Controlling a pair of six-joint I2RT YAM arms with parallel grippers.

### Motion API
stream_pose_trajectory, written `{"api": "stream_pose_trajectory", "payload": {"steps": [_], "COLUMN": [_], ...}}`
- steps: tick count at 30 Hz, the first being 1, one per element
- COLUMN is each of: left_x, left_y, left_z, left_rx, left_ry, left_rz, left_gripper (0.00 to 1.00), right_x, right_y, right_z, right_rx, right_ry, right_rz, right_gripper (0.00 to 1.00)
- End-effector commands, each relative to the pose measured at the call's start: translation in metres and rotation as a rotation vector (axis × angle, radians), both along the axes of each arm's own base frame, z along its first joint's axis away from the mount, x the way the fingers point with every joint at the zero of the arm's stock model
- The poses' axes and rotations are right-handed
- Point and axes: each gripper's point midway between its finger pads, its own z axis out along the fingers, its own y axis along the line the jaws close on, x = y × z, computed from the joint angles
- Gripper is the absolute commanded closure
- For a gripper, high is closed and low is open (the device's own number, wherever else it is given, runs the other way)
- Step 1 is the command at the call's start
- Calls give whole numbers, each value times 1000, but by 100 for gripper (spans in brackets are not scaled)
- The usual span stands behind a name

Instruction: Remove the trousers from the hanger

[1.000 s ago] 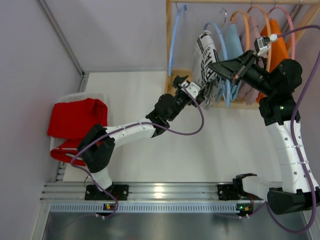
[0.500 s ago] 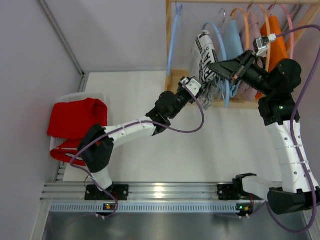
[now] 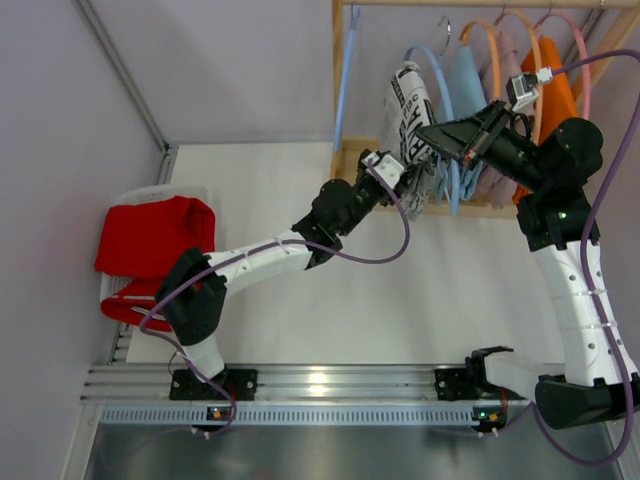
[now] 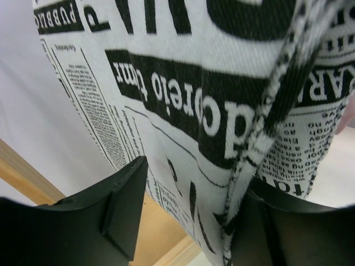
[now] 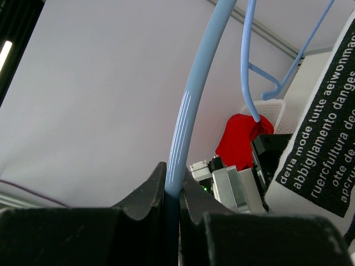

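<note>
The white trousers with black newsprint (image 3: 408,110) hang on a thin light-blue hanger (image 5: 191,111), the second from the left on the wooden rack (image 3: 340,90), beside light-blue (image 3: 466,85), mauve and orange pairs. A red pair (image 3: 155,240) lies in the white basket (image 3: 150,190) at the table's left.

The cloth looks like a woven cotton: light, limp and matte, with a thicker seam ridge running down it. It will likely sag and slide off the smooth rod instead of lifting stiffly, so the lower hem or that seam is the sensible place to take hold.

The left gripper (image 4: 194,177) has this hem between its fingers, with a fold against the right one. The cloth is not truly pinched. The right gripper (image 5: 173,191) is clamped on the hanger's rod, steadying it.
</note>
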Motion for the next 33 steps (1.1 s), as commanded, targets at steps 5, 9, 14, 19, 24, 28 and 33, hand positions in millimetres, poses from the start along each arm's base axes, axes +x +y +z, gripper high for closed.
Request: {"api": "stream_pose_trajectory", "payload": {"steps": [5, 9, 14, 19, 24, 28, 33], "left_x": [1, 5, 12, 7, -12, -29, -48], "left_y": [-6, -7, -6, -1, 14, 30, 54], "left_z": [40, 47, 48, 53, 86, 125, 181], "left_rx": [-102, -120, -120, -123, -160, -224, -317], "left_ry": [-40, -45, -43, -45, -45, -18, 14], "left_rz": [-5, 4, 37, 32, -3, -23, -43], "left_gripper": [34, 34, 46, 82, 100, 100, 100], "right_x": [-44, -43, -43, -41, -33, -28, -22], "right_y": [-3, -3, -1, -1, 0, 2, 2], "right_z": [68, 63, 62, 57, 41, 16, -13], "right_rx": [27, 24, 25, 12, -10, -42, -60], "right_ry": [-344, -331, -326, -321, -302, -320, -273], "right_rz": [-1, 2, 10, 3, -5, 13, 27], "right_gripper": [100, 100, 100, 100, 100, 100, 100]}}
